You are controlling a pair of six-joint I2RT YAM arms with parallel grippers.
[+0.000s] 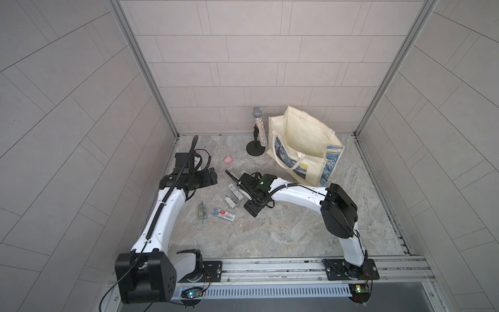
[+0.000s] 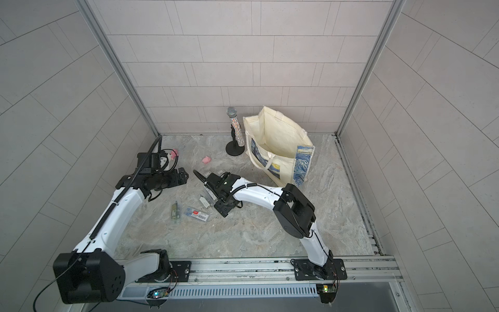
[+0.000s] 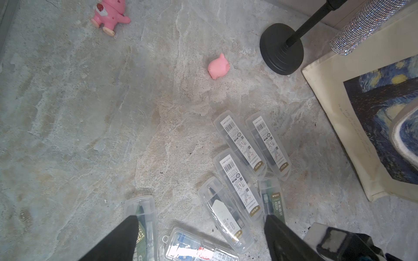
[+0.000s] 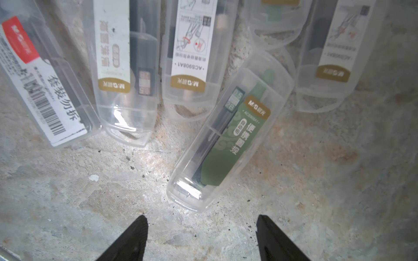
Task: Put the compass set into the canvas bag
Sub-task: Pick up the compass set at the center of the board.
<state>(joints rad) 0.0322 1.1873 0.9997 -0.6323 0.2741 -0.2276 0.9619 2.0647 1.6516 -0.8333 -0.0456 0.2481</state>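
Grey marbled tabletop (image 1: 283, 229), pale tiled walls (image 1: 243, 67) on three sides; canvas bag (image 1: 302, 140) stands right of centre; left gripper (image 3: 201, 217) and right gripper (image 4: 201, 216) both gape, empty.

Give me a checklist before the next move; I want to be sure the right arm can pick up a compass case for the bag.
1. Right claw open and empty: ok.
2. Green-labelled case lies flat just ahead of its tips: ok.
3. That case free of the neighbouring cases: cannot tell; its far end meets them.
4. Canvas bag upright, mouth open: ok.
5. Left claw open, empty, on the side away from the bag: ok.
6. Microphone stand close beside the bag, not over its mouth: ok.
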